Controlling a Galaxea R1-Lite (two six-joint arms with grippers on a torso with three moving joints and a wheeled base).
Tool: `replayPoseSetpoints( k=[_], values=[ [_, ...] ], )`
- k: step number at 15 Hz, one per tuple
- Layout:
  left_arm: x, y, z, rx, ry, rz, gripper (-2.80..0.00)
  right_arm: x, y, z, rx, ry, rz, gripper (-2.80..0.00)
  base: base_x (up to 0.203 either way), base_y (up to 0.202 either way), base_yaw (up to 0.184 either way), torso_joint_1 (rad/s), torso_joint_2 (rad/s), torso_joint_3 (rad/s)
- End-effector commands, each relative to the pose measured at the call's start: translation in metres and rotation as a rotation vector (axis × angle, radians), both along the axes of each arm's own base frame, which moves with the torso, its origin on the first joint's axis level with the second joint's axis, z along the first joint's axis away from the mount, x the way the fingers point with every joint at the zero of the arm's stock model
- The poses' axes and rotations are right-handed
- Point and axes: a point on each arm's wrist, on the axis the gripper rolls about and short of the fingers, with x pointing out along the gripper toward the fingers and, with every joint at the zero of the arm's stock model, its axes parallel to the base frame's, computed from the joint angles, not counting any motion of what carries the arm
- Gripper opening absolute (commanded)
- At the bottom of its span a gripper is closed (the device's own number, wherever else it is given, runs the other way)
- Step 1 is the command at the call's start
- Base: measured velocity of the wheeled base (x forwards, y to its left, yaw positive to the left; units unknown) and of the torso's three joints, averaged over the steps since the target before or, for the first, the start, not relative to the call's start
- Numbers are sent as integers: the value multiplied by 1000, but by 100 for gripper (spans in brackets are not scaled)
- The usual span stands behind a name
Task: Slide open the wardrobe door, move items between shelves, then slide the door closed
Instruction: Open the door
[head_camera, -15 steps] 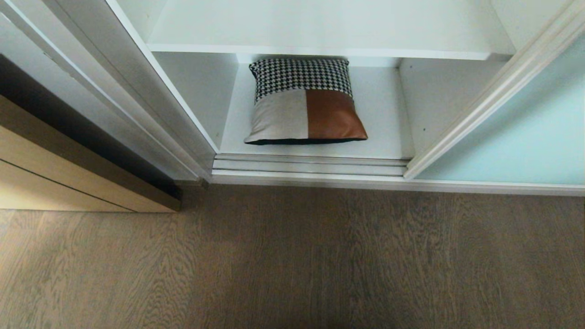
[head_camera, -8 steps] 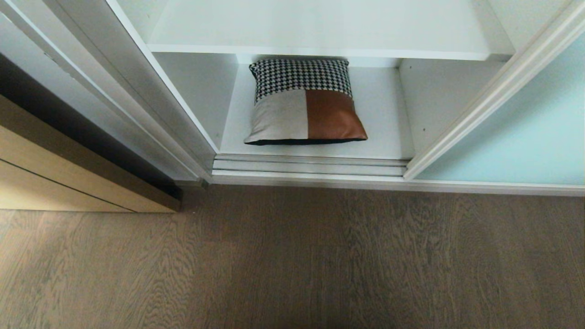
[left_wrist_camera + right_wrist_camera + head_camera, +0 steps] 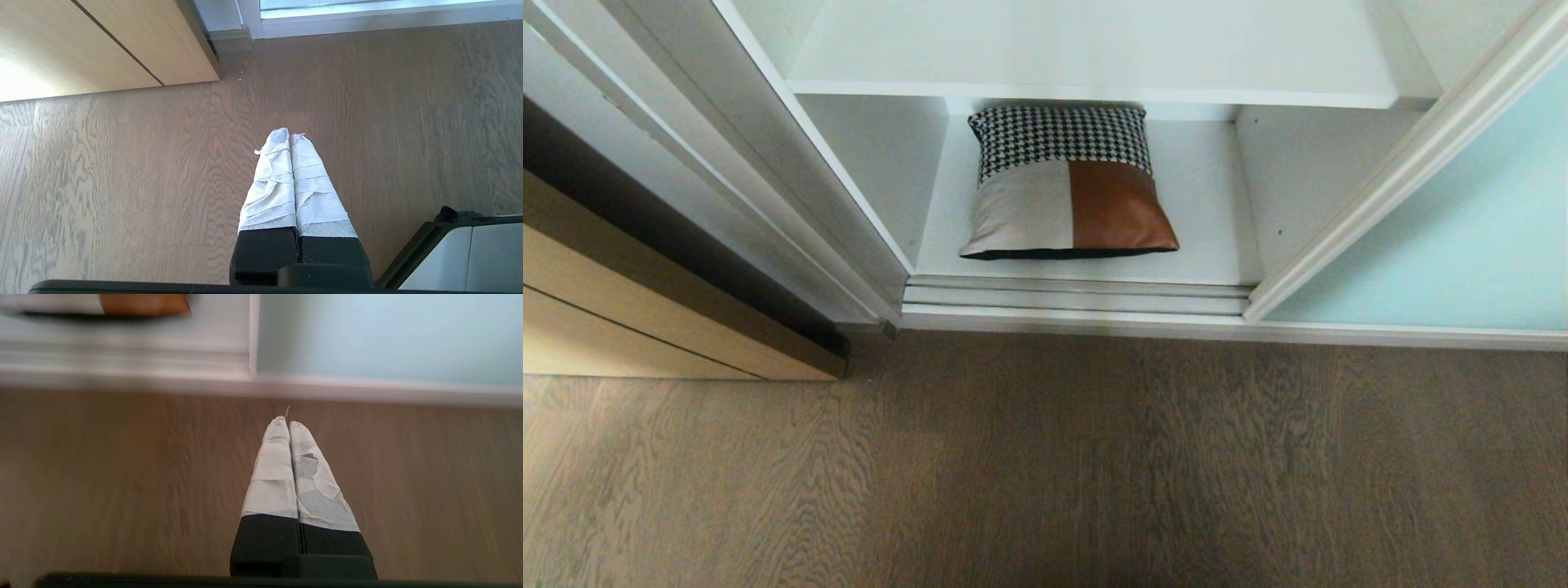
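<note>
Wardrobe open in front of me: door [image 3: 1462,237] slid off to my right, its pale blue-green glass w/ silver-white frame covering the right part, left part of the interior exposed. Cushion [image 3: 1066,184] lies flat on the bottom shelf [image 3: 1209,212], houndstooth strip toward the back, beige-grey patch on the left, rust-brown patch on the right, dark underside edge showing at the front. It sits roughly mid-shelf, near the front lip, just behind the door tracks [image 3: 1078,296]. Upper shelf [image 3: 1094,49] above it is bare white board. Tan wood panel [image 3: 645,318] stands left of the wardrobe; grey-brown floor [image 3: 1045,465] fills the foreground. Neither arm shows in head view. My left gripper [image 3: 290,136] hangs over the floor, taped fingers pressed together, clenched on nothing, near the tan panel's corner. My right gripper [image 3: 288,424] is likewise clenched & empty, tips over the floor just short of the door's bottom rail, cushion's brown corner off to one side.
</note>
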Motion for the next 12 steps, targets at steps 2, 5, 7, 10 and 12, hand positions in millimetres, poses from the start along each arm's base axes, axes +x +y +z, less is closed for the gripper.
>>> replayPoseSetpoints(
  k=[2,5,7,10,12],
  values=[
    [0,0,0,1,1,0,-280,-8,1,-23,-28,131,11,-280,0,0,0,0,0,0],
    [0,0,0,1,2,-1,-280,-24,2,-40,-39,83,76,-280,0,0,0,0,0,0],
    [0,0,0,1,1,-1,-280,-25,3,-45,-11,115,113,-280,0,0,0,0,0,0],
    [0,0,0,1,2,-1,-280,-25,3,-45,-4,115,116,-280,0,0,0,0,0,0],
    [0,0,0,1,1,-1,-280,-25,3,-45,-4,115,117,-280,0,0,0,0,0,0]
  ],
)
